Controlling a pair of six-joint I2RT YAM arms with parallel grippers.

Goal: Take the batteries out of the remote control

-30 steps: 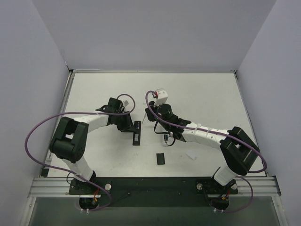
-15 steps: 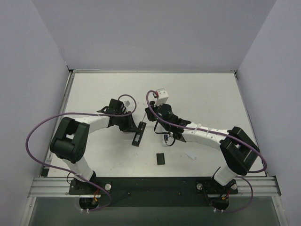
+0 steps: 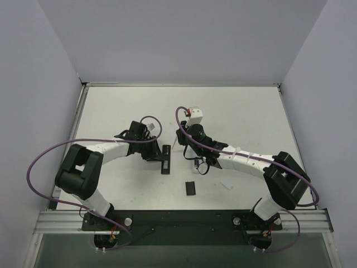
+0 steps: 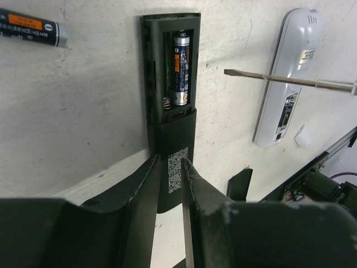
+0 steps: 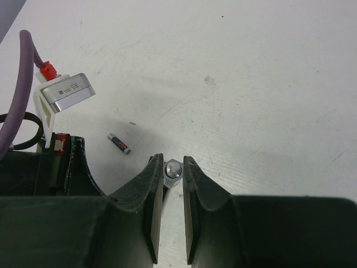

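- Steadying the black remote (image 3: 164, 161) on the desk (image 3: 240, 111) is the left pincer's (image 3: 158, 153) share of the work. In the overhead view its arm reaches in from the left with the forearm low. The right arm stretches across from the other side, and the right pincer (image 3: 181, 142) hangs just beside the remote's far end. The flat black cover (image 3: 191, 188) lies apart, nearer the bases.
- From the left wrist, that pincer is part open over the top of the remote's closed lower end.
  - The bay is uncovered. The seated battery (image 4: 180, 67) fills the right slot, and the left slot is bare with its spring showing.
  - The loose battery (image 4: 30, 28) lies on the desk, up and left of the remote.
  - The thin tool (image 4: 262, 76) points at the bay from the right, with its flat tip short of it, and crosses over the white remote (image 4: 294, 50).
  - My judgement is that the tip should slip under one end of the seated battery and lever it up gently while the remote is held firm.
- From the right wrist, the pincer is closed on the tool's hex-shaped metal end. The loose battery rests on the desk to the left.
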